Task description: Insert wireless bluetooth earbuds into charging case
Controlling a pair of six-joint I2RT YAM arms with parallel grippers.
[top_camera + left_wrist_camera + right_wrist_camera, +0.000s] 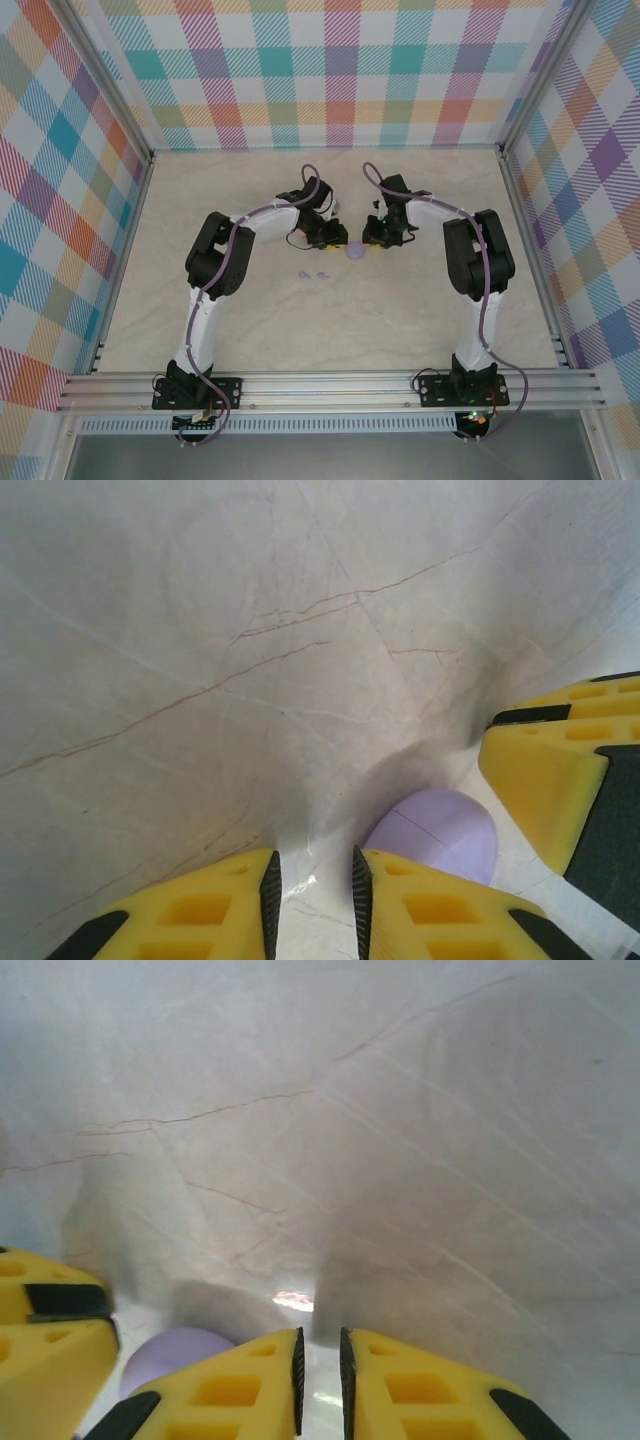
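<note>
The purple charging case (354,252) lies closed on the marble table, between and just in front of my two grippers. The left gripper (336,238) hangs low to its left, jaws a narrow gap apart with only table between them. In the left wrist view the case (440,830) shows a seam line and sits just beyond my right finger (440,910). The right gripper (371,236) is to the case's right, jaws almost together and empty. The case (172,1352) peeks out left of its fingers. Two tiny lilac earbuds (303,273) (322,272) lie nearer the arm bases.
Each wrist view catches the other gripper's yellow finger: the right one's finger (560,780) and the left one's finger (50,1335). Checked walls and aluminium rails (330,385) enclose the table (420,320). Bare marble stretches in front of the earbuds.
</note>
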